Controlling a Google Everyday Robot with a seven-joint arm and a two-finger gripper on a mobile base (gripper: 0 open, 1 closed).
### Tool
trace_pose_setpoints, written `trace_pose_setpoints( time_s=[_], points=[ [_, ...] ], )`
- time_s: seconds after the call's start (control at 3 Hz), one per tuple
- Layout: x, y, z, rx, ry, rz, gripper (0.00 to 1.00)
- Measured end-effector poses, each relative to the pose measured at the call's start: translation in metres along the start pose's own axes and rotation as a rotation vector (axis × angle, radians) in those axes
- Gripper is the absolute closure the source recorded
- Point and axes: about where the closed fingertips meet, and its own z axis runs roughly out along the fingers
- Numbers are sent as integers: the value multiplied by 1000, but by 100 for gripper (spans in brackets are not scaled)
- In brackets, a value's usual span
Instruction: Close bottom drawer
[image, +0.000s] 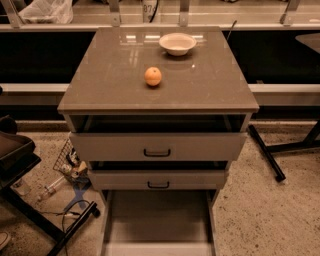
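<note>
Grey-lined, the bottom drawer (157, 222) sits pulled wide open at bottom centre; your gripper is out of frame, its grip unknowable, so likely reach the front first, then push straight in.

Single high view, facing cabinet (112, 75) front, fairly near; gripper outside frame

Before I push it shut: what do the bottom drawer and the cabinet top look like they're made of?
Bottom drawer: plain matte grey panels inside with no visible grain, so likely laminate or painted board, though metal can't be ruled out. Cabinet top: grey-brown and glossy with bright reflections near its back edge, so probably polished laminate or a glass-like facing. The gripper is not in view.
</note>
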Motion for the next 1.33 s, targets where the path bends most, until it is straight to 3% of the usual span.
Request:
trace_pose_setpoints(
  time_s=[0.33,0.67,1.0,1.33],
  points=[
    [-5,-22,44,-22,-63,-7,100],
    [-32,-66,94,-43,-112,-49,100],
    [-41,-78,101,-42,-116,-65,100],
    [-75,-130,125,-28,-129,-125,100]
  ],
)
